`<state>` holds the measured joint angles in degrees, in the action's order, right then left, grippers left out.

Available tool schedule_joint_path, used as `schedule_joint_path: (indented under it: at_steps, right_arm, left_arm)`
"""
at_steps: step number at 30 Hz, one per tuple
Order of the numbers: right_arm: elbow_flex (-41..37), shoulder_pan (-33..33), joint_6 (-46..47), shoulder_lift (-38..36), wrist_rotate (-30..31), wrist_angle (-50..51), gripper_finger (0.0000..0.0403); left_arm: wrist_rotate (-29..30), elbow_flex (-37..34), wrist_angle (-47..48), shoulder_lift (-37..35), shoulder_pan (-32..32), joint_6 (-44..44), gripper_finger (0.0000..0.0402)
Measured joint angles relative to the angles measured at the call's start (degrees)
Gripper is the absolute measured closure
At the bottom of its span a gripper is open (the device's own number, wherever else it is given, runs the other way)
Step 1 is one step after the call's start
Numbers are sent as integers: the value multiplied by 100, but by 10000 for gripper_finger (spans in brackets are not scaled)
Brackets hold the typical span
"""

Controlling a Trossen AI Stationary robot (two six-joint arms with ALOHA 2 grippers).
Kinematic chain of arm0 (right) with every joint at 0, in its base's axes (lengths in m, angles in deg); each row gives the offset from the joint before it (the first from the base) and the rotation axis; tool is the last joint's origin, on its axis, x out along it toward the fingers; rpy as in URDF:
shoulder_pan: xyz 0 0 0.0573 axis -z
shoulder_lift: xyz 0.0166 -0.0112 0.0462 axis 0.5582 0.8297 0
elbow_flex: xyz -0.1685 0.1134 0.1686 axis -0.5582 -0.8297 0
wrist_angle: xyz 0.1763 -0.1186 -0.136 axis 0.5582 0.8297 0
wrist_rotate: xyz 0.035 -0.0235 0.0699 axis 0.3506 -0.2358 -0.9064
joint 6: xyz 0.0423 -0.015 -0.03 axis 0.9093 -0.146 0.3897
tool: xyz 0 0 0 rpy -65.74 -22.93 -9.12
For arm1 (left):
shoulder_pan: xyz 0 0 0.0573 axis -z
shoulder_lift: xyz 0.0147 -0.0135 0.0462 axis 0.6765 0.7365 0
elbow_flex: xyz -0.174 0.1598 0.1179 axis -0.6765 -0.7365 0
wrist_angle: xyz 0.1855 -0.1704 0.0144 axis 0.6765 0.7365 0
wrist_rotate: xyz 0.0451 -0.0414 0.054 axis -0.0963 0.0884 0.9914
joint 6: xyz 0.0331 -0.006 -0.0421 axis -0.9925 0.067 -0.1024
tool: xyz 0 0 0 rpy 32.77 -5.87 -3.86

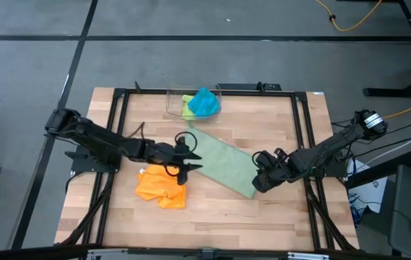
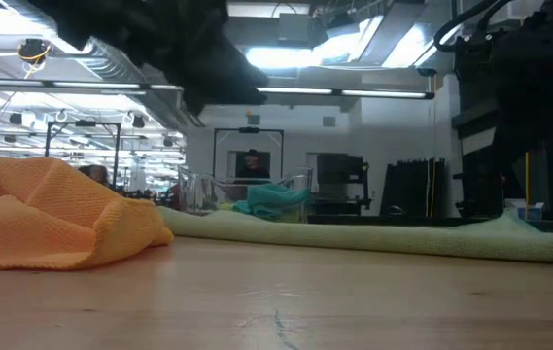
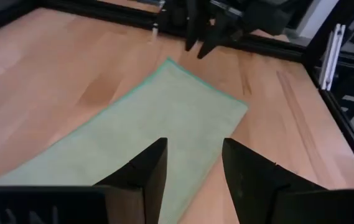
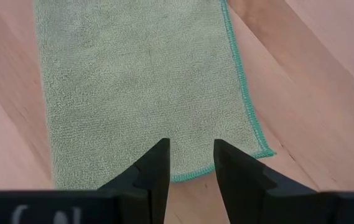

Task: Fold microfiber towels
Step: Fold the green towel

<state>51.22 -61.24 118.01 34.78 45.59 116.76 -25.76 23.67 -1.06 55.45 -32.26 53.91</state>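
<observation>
A pale sage green towel (image 1: 221,165) lies flat on the wooden table as a long strip, running slantwise from the middle toward the near right. My left gripper (image 3: 193,158) stands open above the strip's left part (image 1: 194,153). My right gripper (image 4: 190,155) stands open over the strip's near right end (image 1: 258,182), by its stitched edge (image 4: 245,87). An orange towel (image 1: 162,186) sits crumpled on the table to the near left. Lime green (image 1: 188,108) and teal blue (image 1: 205,102) towels lie in the bin.
A clear plastic bin (image 1: 172,101) stands at the table's far middle. A black frame (image 1: 303,130) runs along the table's sides. Bare wood (image 1: 219,217) lies along the near edge. In the low view the orange towel (image 2: 52,219) bulks up at the left.
</observation>
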Motion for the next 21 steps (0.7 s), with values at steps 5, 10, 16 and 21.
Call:
schedule_joint_path:
  at_steps: [5,10,16,21]
  right_arm:
    - [0,0,-4,0,37,-13,276]
    - [0,4,-17,0,579,-8,276]
    - [349,2,-128,2,1535,586,276]
    - [867,4,-649,4,2084,929,276]
  left_arm:
    - [-39,139,-917,898,-20,-40,255]
    - [-66,928,-874,1814,-63,-357,255]
    - [-193,1759,-832,2648,-144,-701,255]
    - [-278,2217,-389,3130,-196,-652,255]
